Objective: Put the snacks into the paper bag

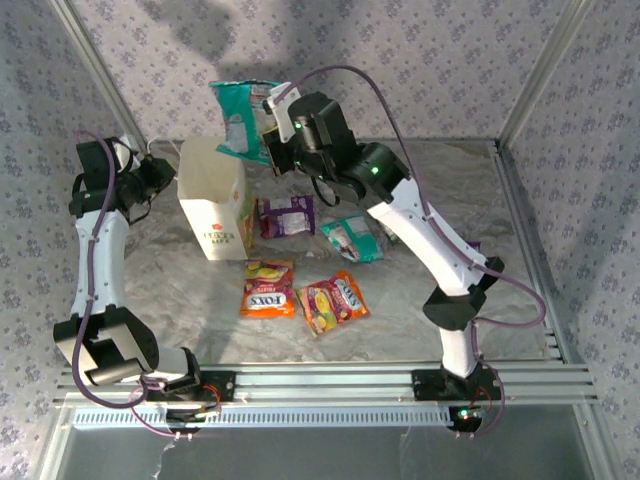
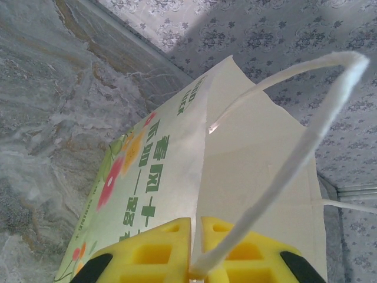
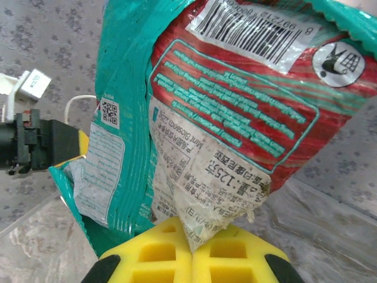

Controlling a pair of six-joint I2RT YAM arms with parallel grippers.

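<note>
The job looks to be at an early stage. At least six packets lie on the counter (image 1: pixel 420 190), in front of and to the right of the paper bag (image 1: pixel 212 205). They include a purple packet (image 1: pixel 285 215), a second teal packet (image 1: pixel 350 238) and, nearer the arm bases, an orange-yellow packet (image 1: pixel 268 288) with its twin (image 1: pixel 333 300) just beside it. Whether anything is already inside the bag cannot be told, as its floor is out of sight.

The right claw (image 1: pixel 272 132) is clamped on one side of a teal packet (image 1: pixel 238 118), and this one is well clear of the counter. From the wrist, the yellow pads (image 3: pixel 177 253) meet tightly on the packet's side, and the rest of the wrapper (image 3: pixel 224 118) fans out away from them. The packet hangs above and a little behind the bag's open mouth, near it but not yet inside.

The left claw (image 1: pixel 165 178) is at the bag's left rim. In its wrist view the claw (image 2: pixel 196 256) is closed on the bag's top edge (image 2: pixel 259 177), with the cord handle (image 2: pixel 312 135) pinched in as well. This holds the bag upright and its mouth open.

My guess is that this packet has to come forward over the mouth and then down, and the others on the counter will have to follow.
</note>
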